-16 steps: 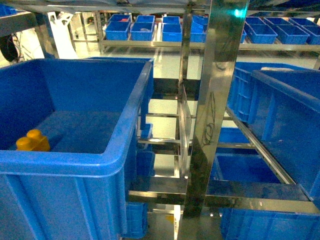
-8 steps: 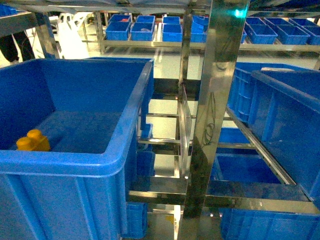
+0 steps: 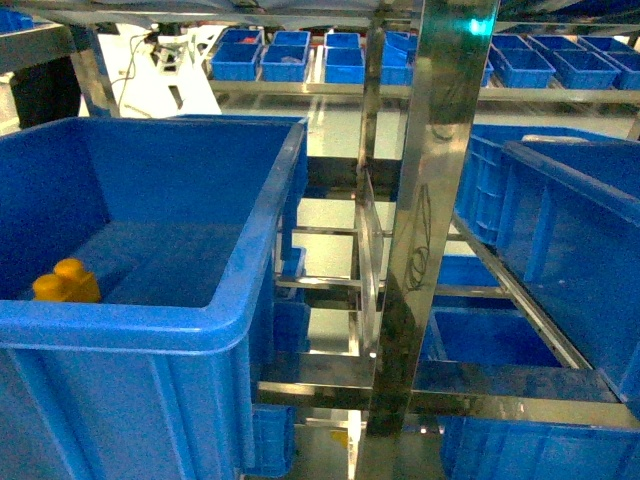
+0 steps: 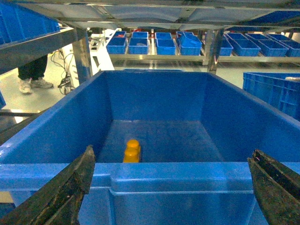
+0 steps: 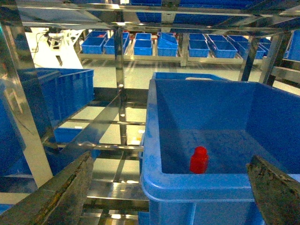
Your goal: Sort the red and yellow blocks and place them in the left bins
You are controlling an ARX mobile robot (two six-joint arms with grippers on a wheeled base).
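Steel shelving is filling the scene, its racks carrying rows of small blue bins (image 3: 290, 55) far behind, with a shiny upright post (image 3: 430, 200) standing in the middle of the head view. Left of that post, a large blue crate (image 3: 150, 325) is sitting close to the camera, its thick rolled rim running across the bottom of the picture.

Inside this crate, a yellow brick (image 3: 66, 281) is resting on the floor, near the front wall and toward the crate's left side. From the left wrist camera the brick (image 4: 132, 151) is showing two round studs on top, one behind the other, so its long axis is running front to back, pointing from the near wall toward the far wall. Its lower end is hidden behind the crate's near rim (image 4: 154, 173).

Right of the post, a second blue crate (image 5: 197, 187) is appearing in the right wrist view. A red block (image 5: 199, 160) is standing on its floor close to the near wall, a narrower stud on top pointing upward; its base is cut off by the rim, so its full shape is hard to make out.

The left gripper (image 4: 173, 187) is hovering just outside the first crate's near wall, its two dark fingers (image 4: 65, 192) spread wide apart and holding nothing. The right gripper (image 5: 173, 187) is likewise spread wide before the second crate, its fingers (image 5: 65, 187) empty. Neither gripper is appearing in the head view.

A person's legs (image 4: 32, 72) are visible far left behind the shelving, cut off above.
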